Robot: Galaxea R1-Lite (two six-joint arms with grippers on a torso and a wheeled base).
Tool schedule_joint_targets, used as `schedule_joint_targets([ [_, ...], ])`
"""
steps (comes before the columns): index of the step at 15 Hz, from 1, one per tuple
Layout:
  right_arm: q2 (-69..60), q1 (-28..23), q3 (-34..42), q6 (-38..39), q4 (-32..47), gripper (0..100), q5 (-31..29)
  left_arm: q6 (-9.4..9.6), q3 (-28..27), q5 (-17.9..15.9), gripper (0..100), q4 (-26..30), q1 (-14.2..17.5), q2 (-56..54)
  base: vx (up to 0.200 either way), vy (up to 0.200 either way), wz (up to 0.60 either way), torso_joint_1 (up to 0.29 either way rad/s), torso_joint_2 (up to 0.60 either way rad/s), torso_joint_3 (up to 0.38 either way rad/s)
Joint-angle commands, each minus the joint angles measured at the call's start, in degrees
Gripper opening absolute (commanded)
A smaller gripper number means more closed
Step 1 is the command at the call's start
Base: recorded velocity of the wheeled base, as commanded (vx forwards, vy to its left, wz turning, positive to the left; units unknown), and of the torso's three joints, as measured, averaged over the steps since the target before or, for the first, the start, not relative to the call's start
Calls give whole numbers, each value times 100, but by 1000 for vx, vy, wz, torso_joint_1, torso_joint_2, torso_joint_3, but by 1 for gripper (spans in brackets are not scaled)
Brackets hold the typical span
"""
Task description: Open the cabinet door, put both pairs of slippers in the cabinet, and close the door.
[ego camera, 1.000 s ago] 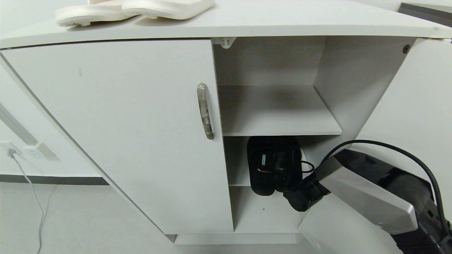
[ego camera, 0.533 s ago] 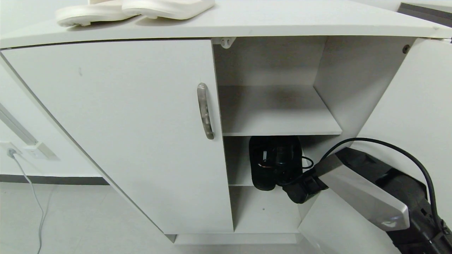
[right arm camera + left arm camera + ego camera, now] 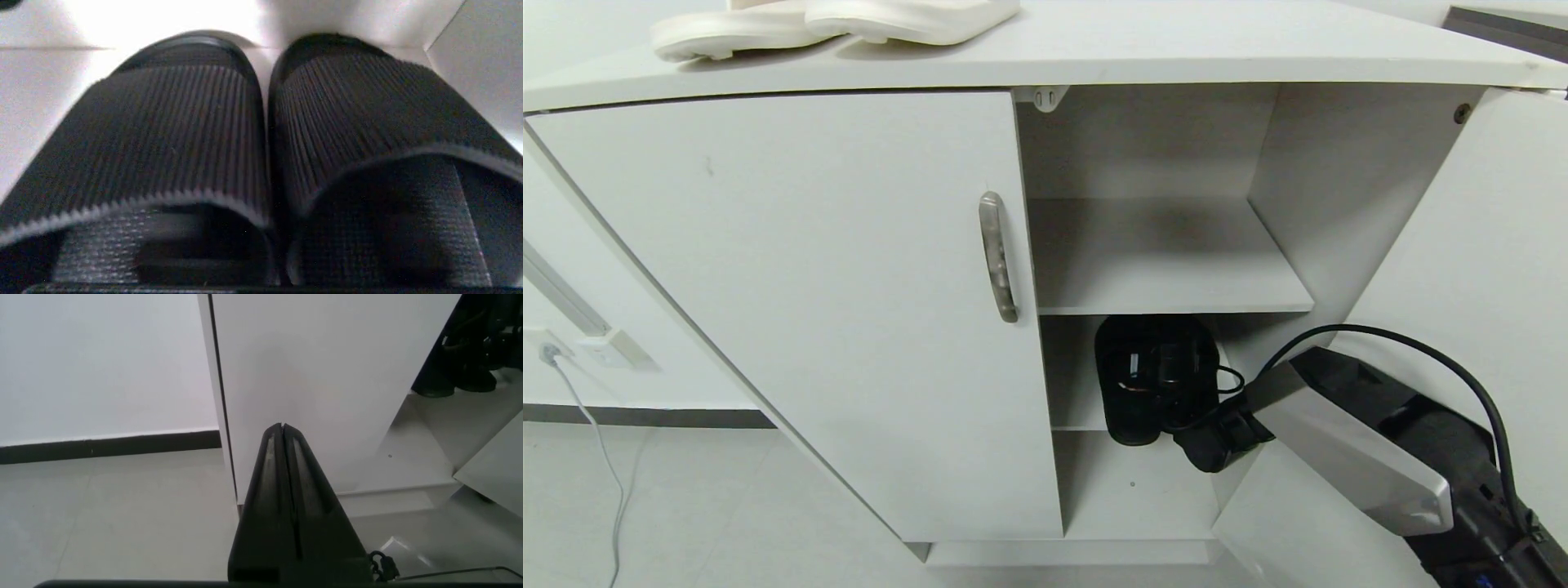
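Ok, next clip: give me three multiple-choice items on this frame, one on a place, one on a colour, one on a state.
1. Where are the black slippers?
A. on the floor
B. in the cabinet, under its shelf
C. on a chair

2. What colour is the pair on top of the cabinet?
A. white
B. black
C. red

3. How is the left hand?
A. open
B. shut on a handle
C. shut, empty

Answers:
1 B: they sit in the compartment below the shelf.
2 A: both are white.
3 C: no gap shows at its tip, and it holds nothing.
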Motion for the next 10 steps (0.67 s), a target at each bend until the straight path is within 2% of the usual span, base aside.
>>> schedule_joint_targets([
  [1, -209, 91, 422, 2, -76, 100, 6, 0, 1, 1, 0, 0, 6, 9, 0, 0, 0, 0, 0, 0],
  [3, -341, 144, 641, 2, -235, 100, -3, 0, 1, 1, 0, 0, 6, 0, 0, 0, 0, 0, 0, 0],
  [7, -1026, 293, 1705, 11, -569, 100, -38, 8, 1, 1, 0, 0, 6, 9, 0, 0, 0, 0, 0, 0],
  [10, -1800, 565, 3050, 11, -1061, 100, -29, 17, 1, 1, 0, 0, 6, 9, 0, 0, 0, 0, 0, 0],
])
